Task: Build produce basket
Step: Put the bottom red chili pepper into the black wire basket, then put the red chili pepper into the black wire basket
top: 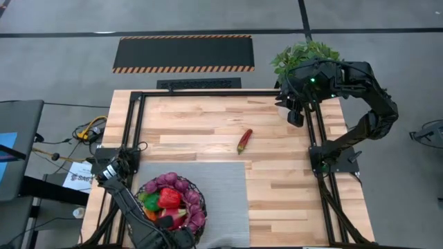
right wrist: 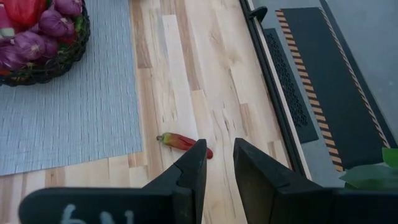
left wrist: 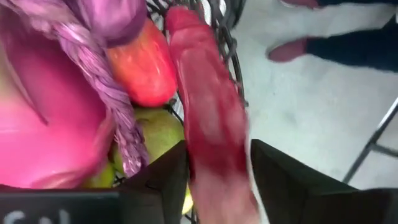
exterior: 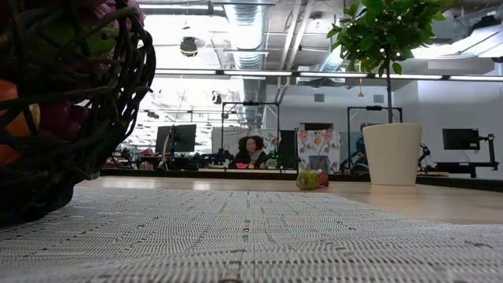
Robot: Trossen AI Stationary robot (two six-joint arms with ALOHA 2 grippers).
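Wooden worktop (top: 277,173) carries a grey mat (top: 221,200), and on the mat's corner near the left arm stands the basket (top: 197,200), already heaped with produce (top: 169,197) (onions, a pear, red pieces). Above its rim the left gripper (left wrist: 214,180) has its fingers (left wrist: 283,177) opening around a long red fruit (left wrist: 208,106), probably to drop it inside. One chili pepper (top: 244,140) lies alone on the bare wood. Far from it, beside the plant (top: 304,55), the right gripper (right wrist: 217,165) waits with fingers slightly parted, grasping nothing.
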